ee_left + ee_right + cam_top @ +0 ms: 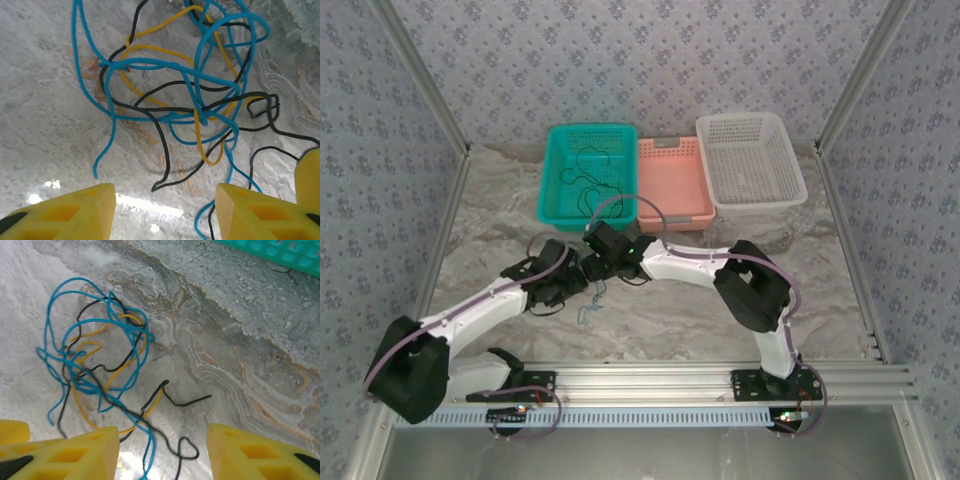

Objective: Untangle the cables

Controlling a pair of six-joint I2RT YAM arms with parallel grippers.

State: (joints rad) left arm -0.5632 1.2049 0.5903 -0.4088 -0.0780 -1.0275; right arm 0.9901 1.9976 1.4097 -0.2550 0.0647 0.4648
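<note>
Both arms are crowding the middle of the table (720, 320), wrists almost touching. The cables (588, 306) are lying on the bare table as one knot, at about 6 o'clock from the two grippers in the top view. The teal basket (590, 170) is sitting at 12 o'clock with a few dark wires in it.

The left gripper (165, 195) is released, jaws standing apart and pinching nothing. The knot is spreading from 11 to 2 o'clock ahead of it. The right gripper (162, 435) is released too. The knot is at 10 o'clock from it, and loose strands are running down into its gap unclamped.

Risks I'm flagging:
- The blue cable (150, 64), black cable (165, 150) and yellow cable (155, 47) are crossing so tightly that closing anywhere near the centre is likely catching two or three at once. Pulling then is cinching the knot, not loosening it.
- The strands are thin and lying flat, so a shallow close is probably slipping off. A deep one is risking fingertips scraping the table.
- If both grippers are grabbing the same cable, or pulling apart along one line, the loops are tightening around the yellow one.
- With only one end pinned, I'm expecting the whole bundle to drag along instead of separating.
- The wrists are so close that swinging either arm is risking a bump, or snagging a strand on a finger (75, 450).
</note>
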